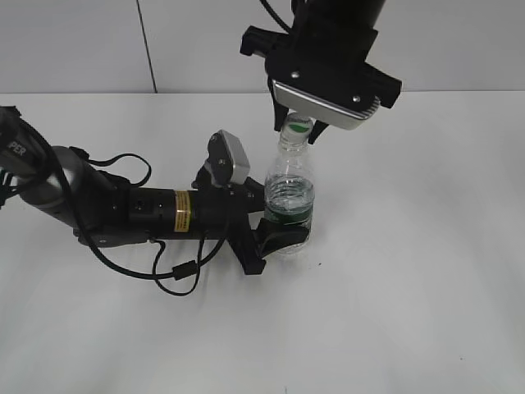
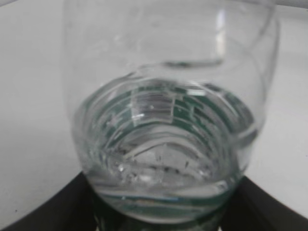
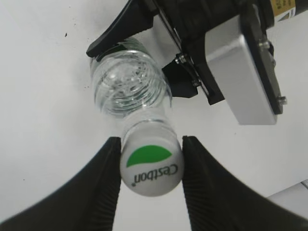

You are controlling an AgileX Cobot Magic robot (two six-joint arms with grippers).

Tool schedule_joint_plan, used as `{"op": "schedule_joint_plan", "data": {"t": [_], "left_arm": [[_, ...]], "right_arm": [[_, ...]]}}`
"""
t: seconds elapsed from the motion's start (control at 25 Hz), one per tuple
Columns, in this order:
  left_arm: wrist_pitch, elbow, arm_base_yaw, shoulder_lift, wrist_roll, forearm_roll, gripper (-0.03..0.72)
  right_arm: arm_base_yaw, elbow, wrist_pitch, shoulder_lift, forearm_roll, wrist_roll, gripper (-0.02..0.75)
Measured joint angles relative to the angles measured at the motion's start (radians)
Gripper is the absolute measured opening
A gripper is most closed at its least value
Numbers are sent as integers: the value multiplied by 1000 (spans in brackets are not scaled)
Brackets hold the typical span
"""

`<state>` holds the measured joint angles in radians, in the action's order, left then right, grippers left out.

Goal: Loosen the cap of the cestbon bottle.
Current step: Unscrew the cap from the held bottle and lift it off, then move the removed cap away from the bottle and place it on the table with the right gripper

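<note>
The bottle stood upright on the table, the left gripper clamping its lower body. Above the bottle, the right gripper's fingers pinched the cap. Twisting would work best squarely, without tilting.

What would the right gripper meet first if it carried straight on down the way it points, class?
The right gripper points down over the cestbon bottle, its fingers already flanking the cap. Going further down, it would probably meet the bottle's shoulder first; the depth is unclear.
</note>
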<state>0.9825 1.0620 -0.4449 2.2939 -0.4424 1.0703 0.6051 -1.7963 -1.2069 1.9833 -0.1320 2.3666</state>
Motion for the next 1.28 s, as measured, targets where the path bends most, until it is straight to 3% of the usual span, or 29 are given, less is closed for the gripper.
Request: {"op": "schedule_joint_plan", "data": {"t": [0.32,0.56,0.92,1.04,1.28], "left_arm": [[-1,0,0,0,6,5,415],[-2,1,0,0,6,6,415],[-2,1,0,0,6,9,415],[-2,1,0,0,6,10,415],[-2,1,0,0,6,10,415]], "right_arm": [[0,0,-1,-49,0,-54,296],[0,0,-4,-54,20,-576,296],[-12,0,-8,-54,270,-1286,296],[-39,0,-8,-54,253,-1431,296],[-159,0,-9,-54,104,-1602,296]]}}
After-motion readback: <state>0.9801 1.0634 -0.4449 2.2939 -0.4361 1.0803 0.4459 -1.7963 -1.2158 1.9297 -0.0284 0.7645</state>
